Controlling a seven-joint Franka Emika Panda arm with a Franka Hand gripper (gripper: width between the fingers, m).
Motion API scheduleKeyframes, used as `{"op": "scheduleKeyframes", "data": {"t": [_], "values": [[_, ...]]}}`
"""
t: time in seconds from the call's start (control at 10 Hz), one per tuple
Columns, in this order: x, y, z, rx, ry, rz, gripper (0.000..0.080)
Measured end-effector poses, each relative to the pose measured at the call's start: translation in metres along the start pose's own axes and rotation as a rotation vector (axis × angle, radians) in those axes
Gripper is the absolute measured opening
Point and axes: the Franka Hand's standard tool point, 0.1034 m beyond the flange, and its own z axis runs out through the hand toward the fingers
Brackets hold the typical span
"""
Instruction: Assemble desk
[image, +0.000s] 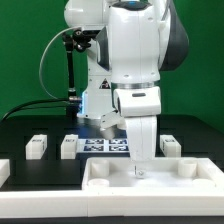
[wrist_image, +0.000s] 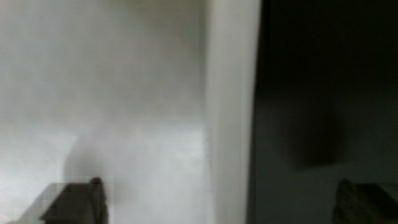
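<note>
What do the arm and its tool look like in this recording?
The arm is white, with bulky rounded housings and dark grey sections at the joints. Black cables run beside it on the exterior view's left. The tool has a boxy white body and dark fingertips.

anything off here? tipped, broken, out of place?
Nothing stands out. The desk top lies flat at the front, and the loose legs sit apart on the black table. Nothing is visibly broken or spilled.
</note>
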Motion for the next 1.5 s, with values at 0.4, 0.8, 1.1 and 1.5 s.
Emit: {"op": "scheduleKeyframes", "data": {"t": [0.4, 0.8, 1.1, 1.5], "values": [[-0.001, 0.000, 0.000, 0.001, 0.000, 0.001, 0.0648], [0.025, -0.004, -0.036, -0.027, -0.016, 0.262, 0.0648], [0.068, -0.010, -0.051, -0.037, -0.021, 0.626, 0.0648], [0.075, -0.012, -0.050, -0.033, -0.012, 0.843, 0.0648]]}}
